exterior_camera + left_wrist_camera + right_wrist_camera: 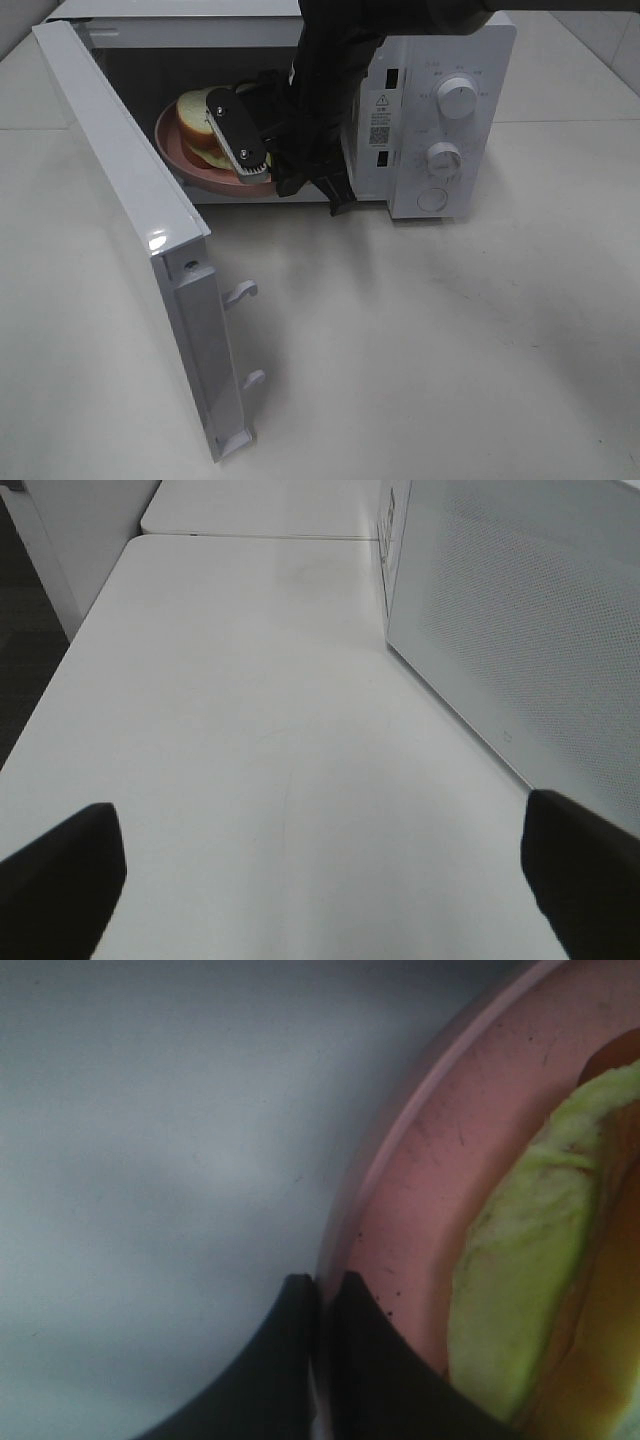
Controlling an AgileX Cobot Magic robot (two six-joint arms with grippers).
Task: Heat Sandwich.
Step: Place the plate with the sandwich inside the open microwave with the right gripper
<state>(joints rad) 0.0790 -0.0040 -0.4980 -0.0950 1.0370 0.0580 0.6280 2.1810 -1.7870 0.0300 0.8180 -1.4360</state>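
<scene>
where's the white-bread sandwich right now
The white-bread sandwich sits left of centre in the exterior high view, on the round pink plate inside the open white microwave, beside the right gripper.

Black right arm (335, 60), black screw-studded bar (238, 135), dark tapered fingers (385, 1380).

Checking white table (420, 350): carrying one microwave (480, 125), sitting directly on top, at far side in high view. Standing with door (120, 190) swung wide open to left, hanging just over table surface, two latch hooks (243, 292) pointing outward. Showing perforated wall (520, 610) in left wrist view, meeting table (260, 730) along its base. Butting against second table (260, 505) at a seam, near microwave corner.
</scene>
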